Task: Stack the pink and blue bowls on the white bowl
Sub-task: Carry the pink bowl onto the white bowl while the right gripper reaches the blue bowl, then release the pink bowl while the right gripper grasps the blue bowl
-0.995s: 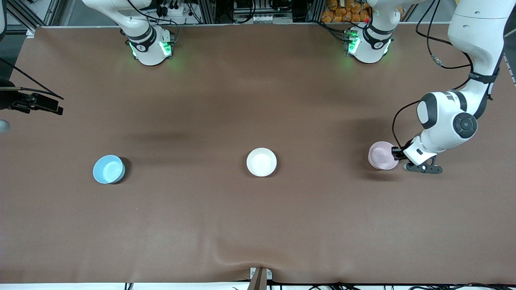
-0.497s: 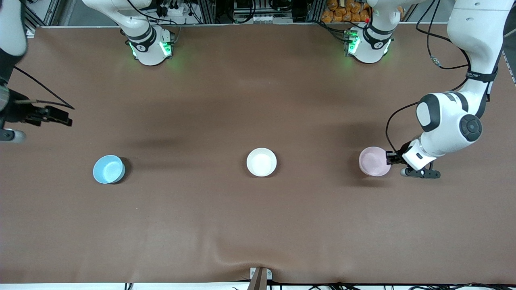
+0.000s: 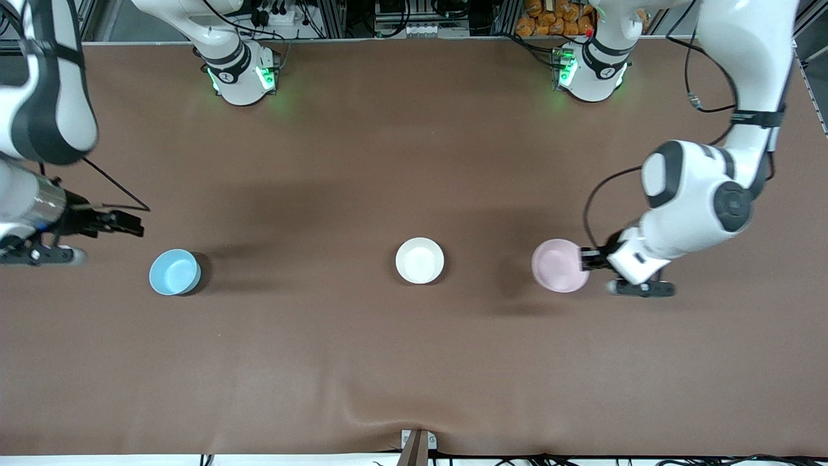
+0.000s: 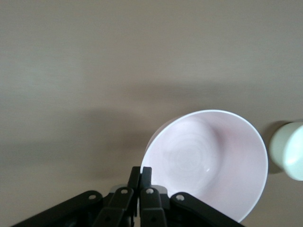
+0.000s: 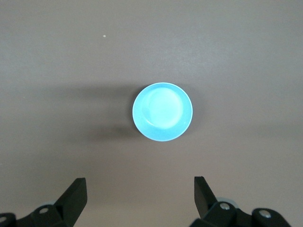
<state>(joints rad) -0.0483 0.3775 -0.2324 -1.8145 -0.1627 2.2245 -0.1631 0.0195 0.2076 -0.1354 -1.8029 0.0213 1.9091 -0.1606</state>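
Note:
My left gripper (image 3: 587,259) is shut on the rim of the pink bowl (image 3: 558,265) and holds it above the table, between the white bowl (image 3: 420,260) and the left arm's end. In the left wrist view the pink bowl (image 4: 208,163) hangs from the closed fingers (image 4: 141,176), and the white bowl (image 4: 289,150) shows at the edge. The blue bowl (image 3: 174,272) sits on the table toward the right arm's end. My right gripper (image 3: 132,225) is open and empty in the air beside the blue bowl, which shows in the right wrist view (image 5: 162,111).
The brown table mat (image 3: 414,362) covers the whole table. The two arm bases (image 3: 242,74) stand along the edge farthest from the front camera. A small bracket (image 3: 417,443) sits at the nearest edge.
My left gripper has carried the pink bowl toward the white bowl. My right arm has swung in from the table's end toward the blue bowl.

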